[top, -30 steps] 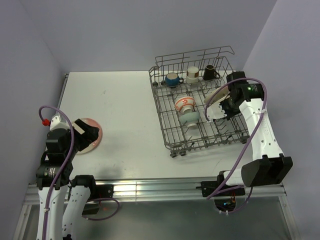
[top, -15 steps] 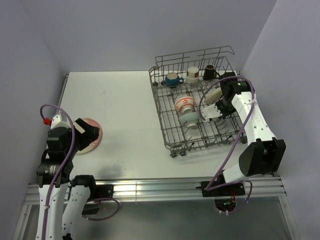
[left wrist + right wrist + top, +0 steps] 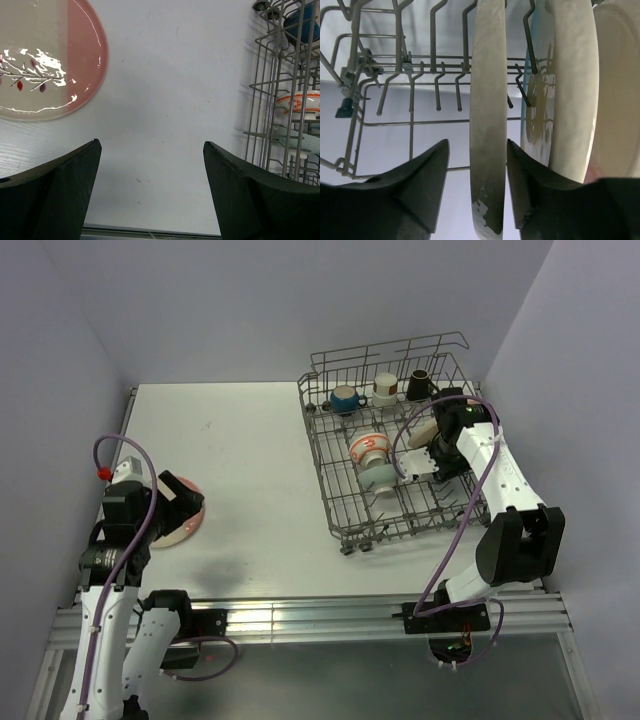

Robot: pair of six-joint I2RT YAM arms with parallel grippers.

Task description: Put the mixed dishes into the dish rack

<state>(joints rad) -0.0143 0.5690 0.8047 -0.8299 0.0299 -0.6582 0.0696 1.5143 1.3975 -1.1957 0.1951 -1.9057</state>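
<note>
The right tool (image 3: 477, 145) is standing parted astride a cream plate (image 3: 487, 75), with a gap showing along one finger. That plate is sitting on edge between tines inside the dish rack (image 3: 345, 495). The left tool (image 3: 151, 144) is hanging wide open over the worktop (image 3: 165, 75), well outside the rack. A half-pink plate (image 3: 45, 60) is lying flat there.

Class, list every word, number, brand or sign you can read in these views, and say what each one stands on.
No text can be read in any view.
The pink plate carries only a leaf sprig, no letters.
The bowl in the dish rack has orange marks, a pattern too small to read as text.
The pale mug shows no legible print.
</note>
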